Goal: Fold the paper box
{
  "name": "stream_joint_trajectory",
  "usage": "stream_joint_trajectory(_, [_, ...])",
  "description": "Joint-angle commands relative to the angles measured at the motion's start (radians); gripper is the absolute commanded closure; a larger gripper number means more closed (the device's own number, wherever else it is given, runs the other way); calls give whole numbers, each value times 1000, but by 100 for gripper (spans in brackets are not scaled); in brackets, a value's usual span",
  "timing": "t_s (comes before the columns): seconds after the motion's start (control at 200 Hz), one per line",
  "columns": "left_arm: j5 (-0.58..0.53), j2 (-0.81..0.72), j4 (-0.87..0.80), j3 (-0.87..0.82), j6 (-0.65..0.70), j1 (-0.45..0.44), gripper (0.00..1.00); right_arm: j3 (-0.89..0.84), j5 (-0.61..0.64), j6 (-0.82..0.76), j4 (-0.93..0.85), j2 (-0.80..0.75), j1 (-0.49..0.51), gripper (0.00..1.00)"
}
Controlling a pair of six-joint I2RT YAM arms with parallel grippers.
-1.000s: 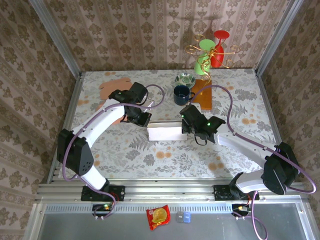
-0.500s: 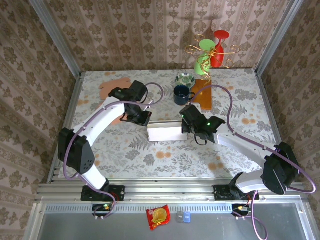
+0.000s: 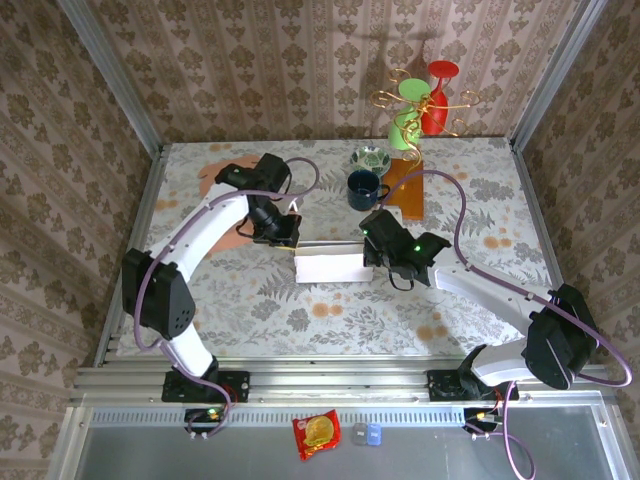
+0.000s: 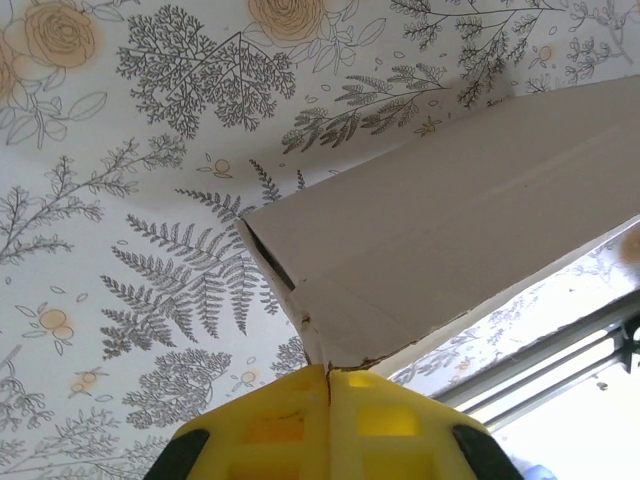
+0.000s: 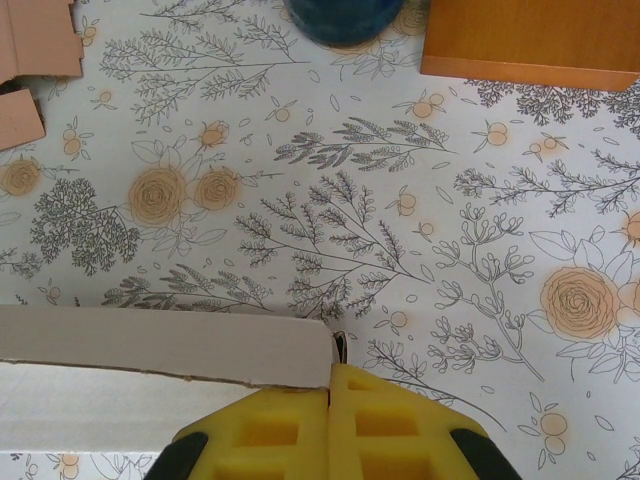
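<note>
A white paper box lies at the middle of a floral-patterned counter, seen from above, as a long, low shape running from 9 o'clock to 3 o'clock. The left end effector sits at the box's 10 o'clock corner. In the left wrist view its yellow fingers are pressed together, and the creased tip of a box flap runs into the seam between them, so it appears to be pinching that corner. The flap stands lifted, with a dark slit open along its left edge. The right end effector is at the box's 3 o'clock end. In the right wrist view its yellow fingers are also pressed together, with the right end of a box flap meeting the seam, apparently nipped there. At 1 o'clock from the box stands a dark blue mug, and just beyond it is a small metal bowl. A flat wooden board lies just to the right of the mug. Past the board, at the counter's far edge, a gold wire stand holds a green cup and a red cup. Brown cardboard pieces lie at 10 o'clock, near the far left corner. At 6 o'clock, off the counter beyond the arm bases, lies a red snack packet.
</note>
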Motion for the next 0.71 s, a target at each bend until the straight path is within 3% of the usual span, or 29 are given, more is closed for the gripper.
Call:
stream_joint_trajectory(0.0, [69, 11, -44, 38, -39, 7, 98, -20, -45, 18, -88, 42, 13, 100])
stream_joint_trajectory(0.365, [125, 33, -54, 46, -65, 29, 98, -16, -44, 21, -83, 48, 16, 100])
stream_joint_trajectory(0.7, [83, 18, -36, 5, -52, 30, 98, -11, -42, 21, -82, 50, 18, 100])
